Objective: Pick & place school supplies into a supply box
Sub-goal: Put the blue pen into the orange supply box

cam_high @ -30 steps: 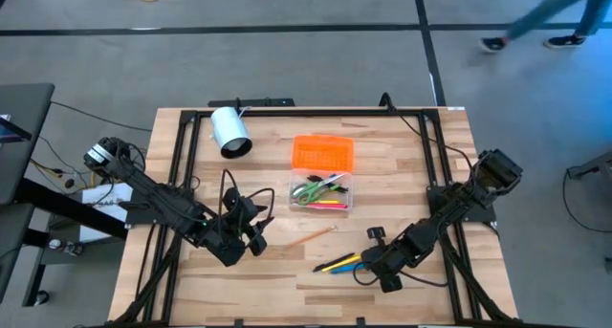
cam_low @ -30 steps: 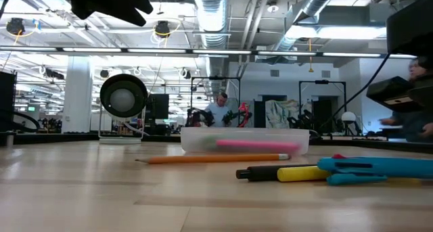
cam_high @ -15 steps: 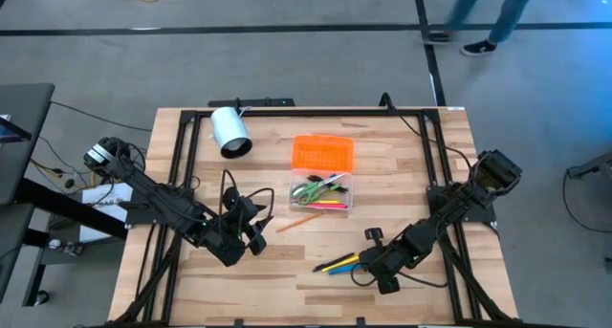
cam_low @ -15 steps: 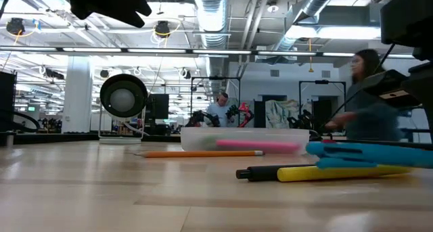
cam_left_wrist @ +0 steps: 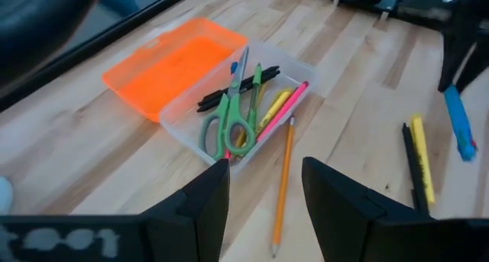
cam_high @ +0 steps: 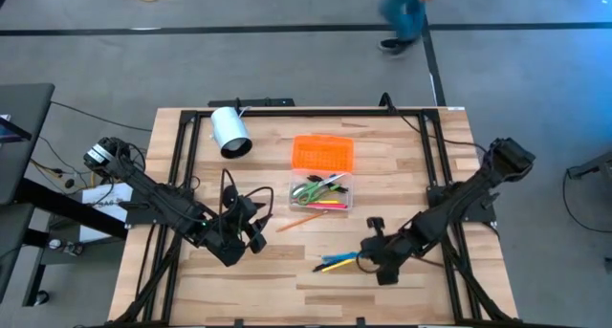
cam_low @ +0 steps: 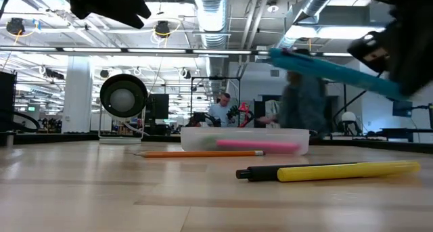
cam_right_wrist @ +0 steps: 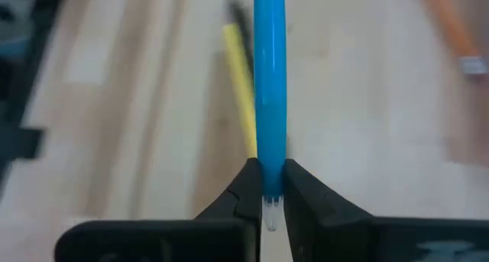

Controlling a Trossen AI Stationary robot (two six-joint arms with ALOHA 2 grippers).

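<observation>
Right gripper [cam_high: 366, 258] lifts a blue pen [cam_low: 335, 68] clear of the wooden table [cam_high: 411, 156], jaws clamped on its end.

Nearest the table's front edge, a yellow marker [cam_low: 345, 170] and a dark pen beside it lie flat, just left of the right gripper. The left gripper [cam_high: 251, 225] hangs above the table's left half, its 2 fingers [cam_left_wrist: 200, 205] apart and empty. An orange pencil [cam_high: 301, 220] rests between that gripper and the clear supply box [cam_high: 320, 193], which sits mid-table holding green-handled scissors [cam_left_wrist: 227, 124], pink and yellow pens. Its orange lid [cam_high: 322, 153] lies touching the box's far side. A white cylinder [cam_high: 229, 131] lies at the far left. Beyond the table, a person [cam_high: 404, 12] crosses the floor.
</observation>
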